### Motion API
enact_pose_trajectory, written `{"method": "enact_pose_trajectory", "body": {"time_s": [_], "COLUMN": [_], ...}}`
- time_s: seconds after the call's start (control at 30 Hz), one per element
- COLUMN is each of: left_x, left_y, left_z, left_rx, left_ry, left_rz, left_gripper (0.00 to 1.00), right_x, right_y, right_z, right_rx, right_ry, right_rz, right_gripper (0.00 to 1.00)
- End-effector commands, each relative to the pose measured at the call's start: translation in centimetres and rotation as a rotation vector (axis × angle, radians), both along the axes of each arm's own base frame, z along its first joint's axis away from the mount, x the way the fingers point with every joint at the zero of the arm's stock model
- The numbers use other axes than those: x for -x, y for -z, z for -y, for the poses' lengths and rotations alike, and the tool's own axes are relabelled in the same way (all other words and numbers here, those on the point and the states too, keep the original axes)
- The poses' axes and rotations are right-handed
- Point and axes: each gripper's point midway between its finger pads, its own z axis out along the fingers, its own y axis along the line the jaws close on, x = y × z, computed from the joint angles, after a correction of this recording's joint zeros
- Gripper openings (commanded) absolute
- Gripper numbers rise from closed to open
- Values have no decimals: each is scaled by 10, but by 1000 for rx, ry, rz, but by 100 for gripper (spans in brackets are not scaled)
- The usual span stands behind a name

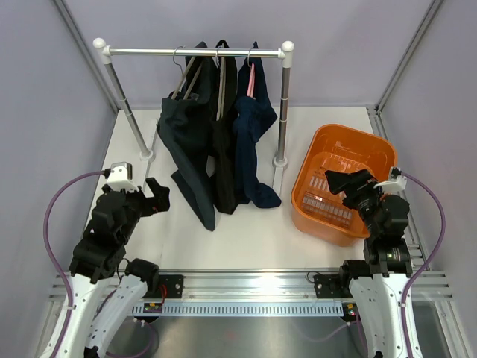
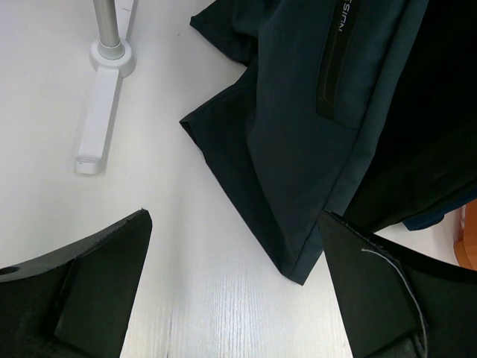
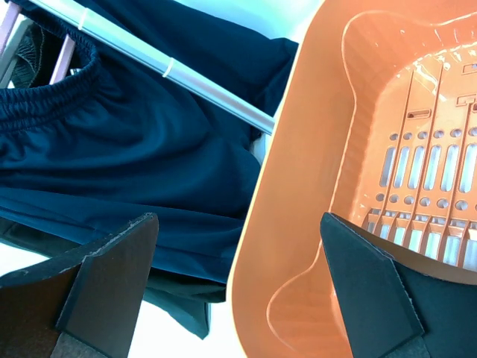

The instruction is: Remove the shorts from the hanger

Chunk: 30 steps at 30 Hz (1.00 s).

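The left gripper [image 1: 151, 195] is spread wide with nothing between its fingers. It hovers in front of the left foot of the rack [image 1: 284, 112]. That spot looks chosen because the dark teal-navy shorts [image 1: 186, 142], leftmost on the rack, trail a hem onto the table [image 1: 246, 231] just ahead of it, an easy first hold. The right gripper [image 1: 339, 181] is equally wide and empty. It is poised to the right of the rack, over the orange basket [image 1: 373, 145], which stands just beside the rack's right post, probably to receive whatever comes off.

The left arm is folded low, its forearm reaching forward and inward toward the rack. The right arm is folded more upright, with its wrist turned left toward the rack.

All three garments hang on hangers [image 1: 183, 78] from the rack's rail [image 1: 149, 52]. The black shorts [image 1: 226, 149] are in the middle and the navy blue shorts [image 1: 253, 134] on the right, on a pink hanger [image 1: 251, 80]. How the waistbands are fastened is hard to make out.
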Motion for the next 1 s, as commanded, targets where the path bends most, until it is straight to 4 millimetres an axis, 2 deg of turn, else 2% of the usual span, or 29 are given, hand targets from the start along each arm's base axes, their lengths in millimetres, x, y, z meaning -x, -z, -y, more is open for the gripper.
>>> {"method": "enact_pose_trajectory", "body": {"time_s": [0.0,0.2,0.33,0.43,0.47,0.5,0.57,0.6,0.67,0.7,0.77,0.8,0.9,0.93,0.97], "left_x": [-5,-5,-2,3,2,1,-11,-11,-22,-34,-48,-63,-87,-106,-116], "left_y": [-11,-10,-21,-54,-79,-93,-116,-146,-173,-193,-216,-232,-255,-265,-266], "left_z": [4,4,3,19,21,22,26,25,30,35,40,44,48,53,54], "left_rx": [30,29,35,52,67,75,80,95,115,122,130,126,78,57,9], "left_ry": [7,7,14,118,130,136,135,128,133,135,142,141,142,141,145], "left_rz": [47,41,81,163,211,233,256,310,349,363,398,408,434,433,424], "left_gripper": [99,99,99,99,99,99,99,99,99,99,99,99,98,98,97], "right_x": [6,8,9,9,9,9,8,7,5,4,3,2,1,0,-1], "right_y": [-21,-24,-26,-25,-24,-23,-20,-19,-17,-15,-14,-15,-15,-15,-15], "right_z": [-3,-2,1,1,1,0,-1,-1,-1,0,1,2,4,6,6], "right_rx": [2,32,73,101,104,105,107,111,120,129,138,153,179,186,188], "right_ry": [-14,-15,-11,-17,-22,-25,-35,-37,-35,-34,-32,-34,-28,-21,-18], "right_rz": [60,72,63,60,59,60,55,56,47,44,33,36,25,21,21], "right_gripper": [99,100,99,100,99,99,99,99,99,99,100,99,100,99,99]}}
